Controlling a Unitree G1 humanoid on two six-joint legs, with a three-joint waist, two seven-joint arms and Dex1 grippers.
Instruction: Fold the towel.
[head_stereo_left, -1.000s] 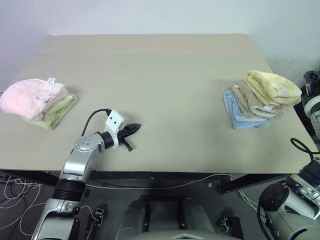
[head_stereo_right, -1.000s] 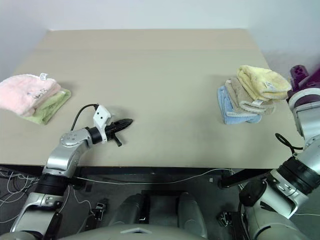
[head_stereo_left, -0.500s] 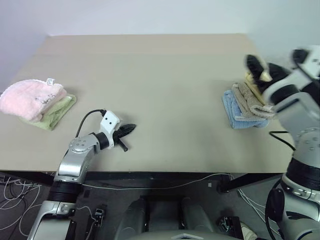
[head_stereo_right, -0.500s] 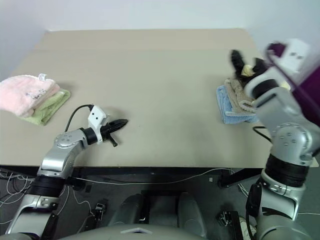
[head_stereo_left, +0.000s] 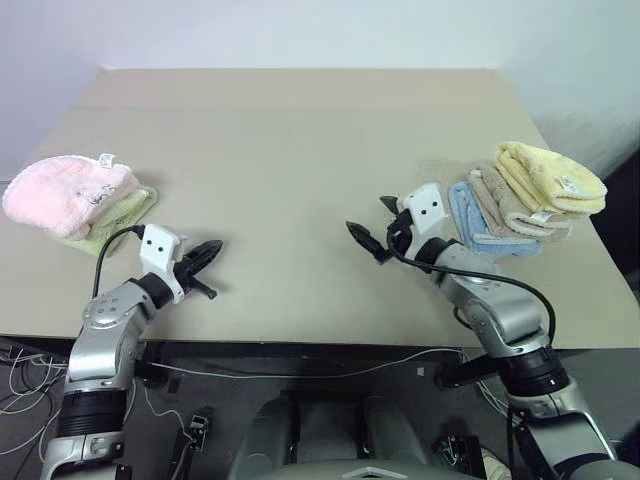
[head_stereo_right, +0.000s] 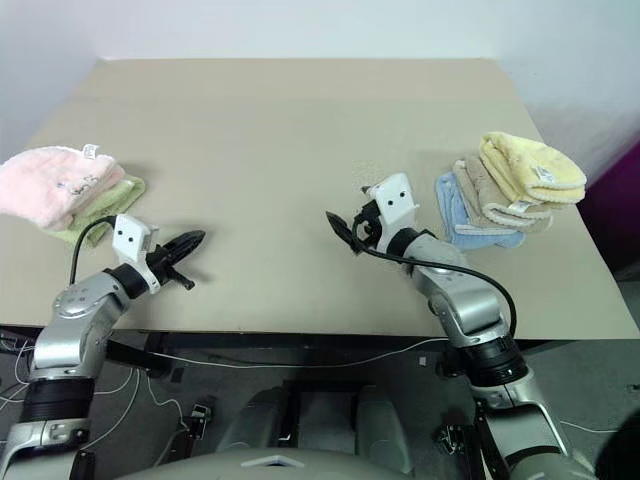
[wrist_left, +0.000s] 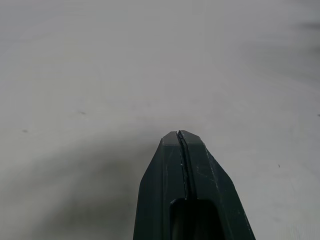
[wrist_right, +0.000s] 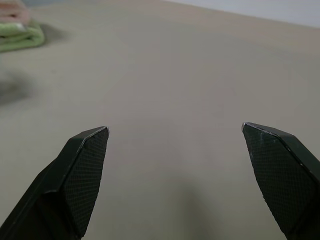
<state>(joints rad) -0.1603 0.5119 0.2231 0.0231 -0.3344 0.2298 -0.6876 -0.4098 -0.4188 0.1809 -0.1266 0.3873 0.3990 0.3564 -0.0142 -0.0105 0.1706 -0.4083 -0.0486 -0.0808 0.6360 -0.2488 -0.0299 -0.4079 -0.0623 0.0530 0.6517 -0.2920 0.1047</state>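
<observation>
You've got the towel (head_stereo_left: 551, 176), pale yellow, folded on top of the stack at the right edge of the surface (head_stereo_left: 300, 150), w/ a tan towel (head_stereo_left: 505, 205) under it and a blue towel (head_stereo_left: 478, 228) at the bottom. A small whitish tag shows on the yellow one's front fold, but any print on it is too small to read. Far across the surface from that stack, at the left edge, a pink towel (head_stereo_left: 62, 192) lies on a light green towel (head_stereo_left: 118, 218); the pink one has a white label standing up at its top and some dark lettering on its side, not legible. Your right tool (head_stereo_left: 372, 228) sits just beside the stack, on the side toward the middle of the surface, fingers spread wide w/ nothing between them; the right wrist view shows both fingertips (wrist_right: 87, 150) apart over bare surface, green towel blurred in a far corner. Your left tool (head_stereo_left: 203, 254) is well apart from the stack, near the pink/green pile at the front edge, fingers pressed together and empty; the left wrist view shows them meeting in a thin seam. Whether either tool touches the surface, can't tell. A black cable (head_stereo_left: 470, 275) loops along the right arm.
</observation>
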